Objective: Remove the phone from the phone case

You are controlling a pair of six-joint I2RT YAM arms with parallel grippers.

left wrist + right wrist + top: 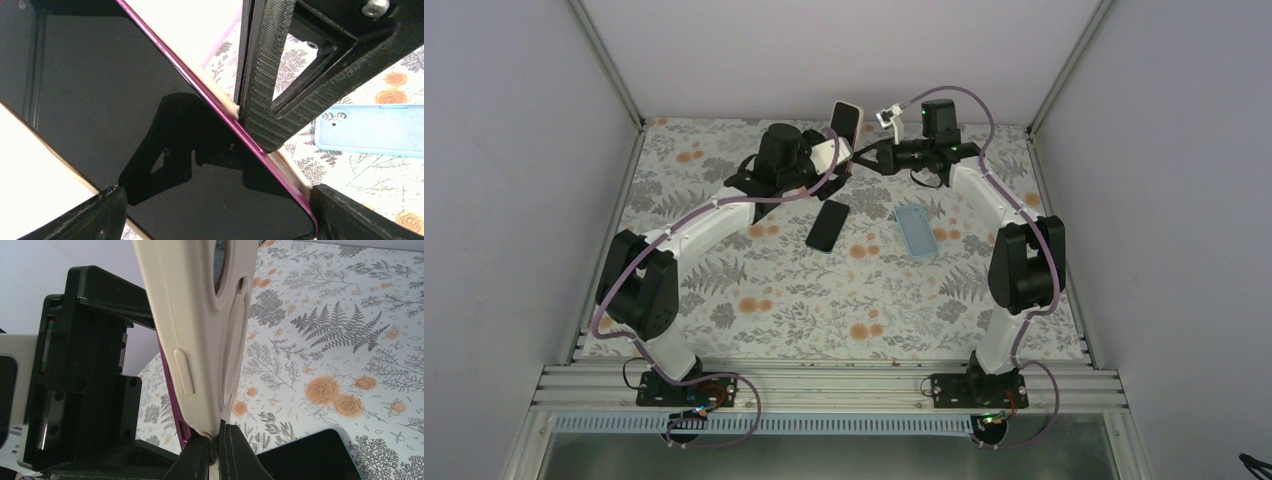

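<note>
A phone [125, 100] with a black screen and a magenta rim sits in a cream case [200, 315]. It is held upright above the far middle of the table [845, 122]. My left gripper [220, 212] is shut across the phone's width, one finger on each long edge. My right gripper [218, 452] is shut on the thin long side lip of the cream case. The magenta phone edge [170, 385] shows beside the case, which gapes away from it there. In the top view the left gripper [834, 152] and right gripper [861, 160] meet under the phone.
A second black phone [827, 225] lies flat on the floral table mat, also seen in the right wrist view [310, 455]. A light blue case [917, 230] lies to its right, also seen in the left wrist view [372, 131]. Walls enclose the table.
</note>
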